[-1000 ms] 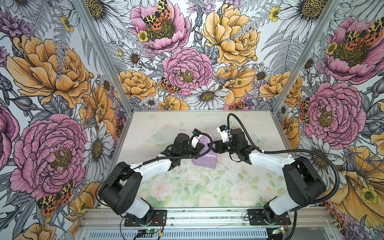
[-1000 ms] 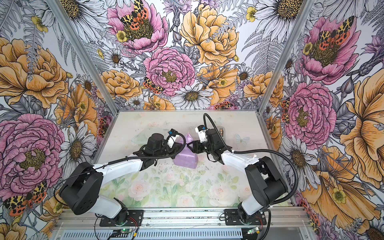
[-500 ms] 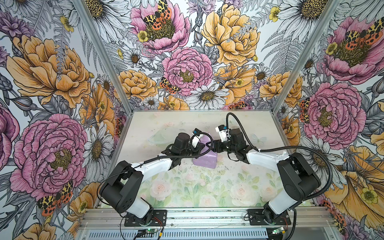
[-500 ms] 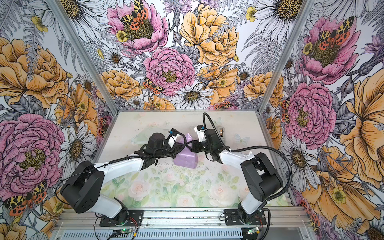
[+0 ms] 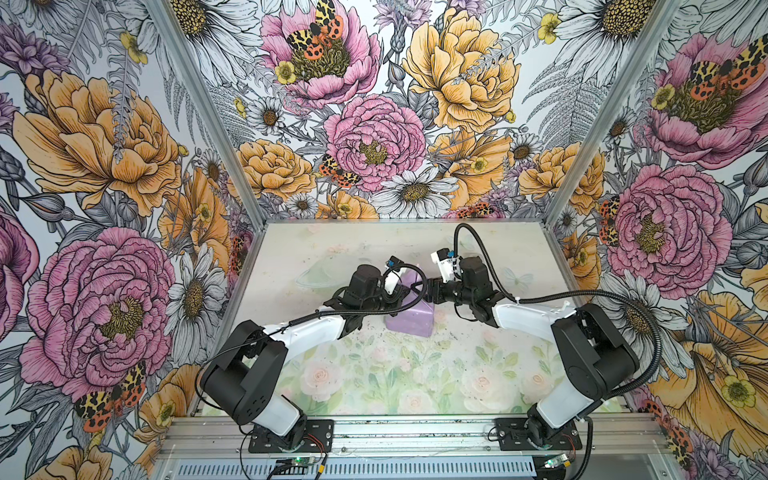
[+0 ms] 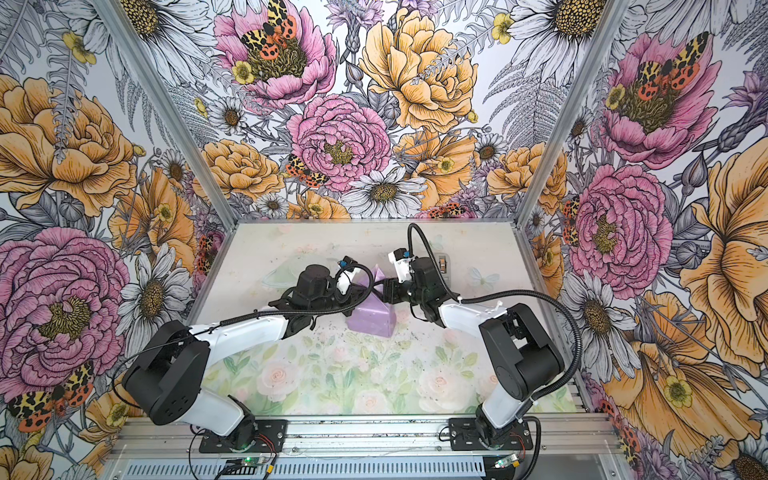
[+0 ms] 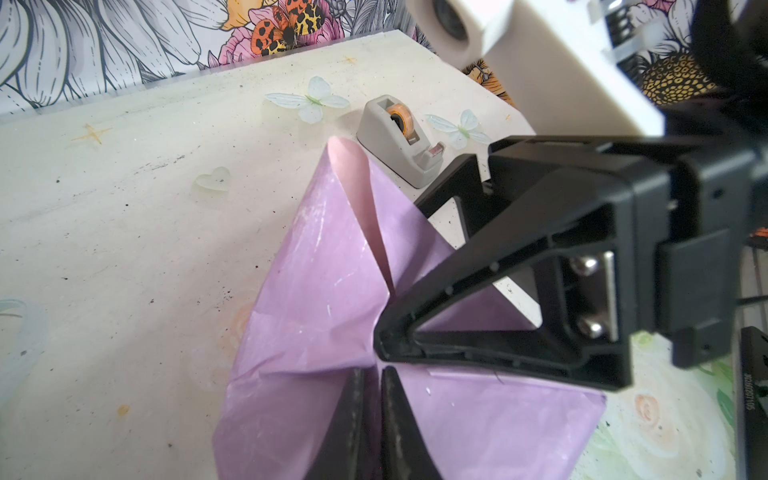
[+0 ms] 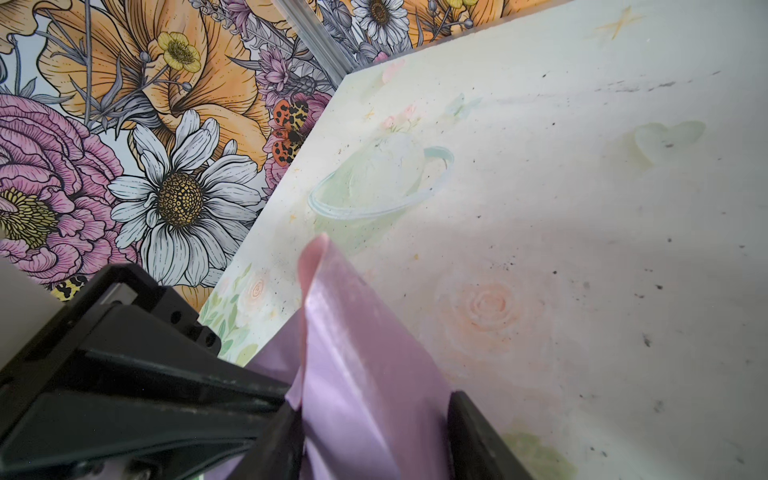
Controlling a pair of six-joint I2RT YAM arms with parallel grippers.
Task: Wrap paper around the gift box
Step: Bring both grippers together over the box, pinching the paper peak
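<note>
From the near rail (image 5: pixel 415 432) the left arm (image 5: pixel 307 328) and right arm (image 5: pixel 528 316) lean inward, wrists meeting mid-tabletop (image 5: pixel 374 386). Below them sits the gift box (image 5: pixel 409 324), a lilac block under the paper (image 7: pixel 316 291). The left gripper (image 7: pixel 374 374) is pressed together, pinching a paper fold. The right gripper (image 8: pixel 374 401) stands astride the raised flap — squeezing or not, I cannot tell. Beyond — a tape dispenser (image 7: pixel 399 141).

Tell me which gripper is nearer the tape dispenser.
Right. The right gripper is close beside the tape dispenser; the left gripper, jaws shut on the paper, is farther off.
</note>
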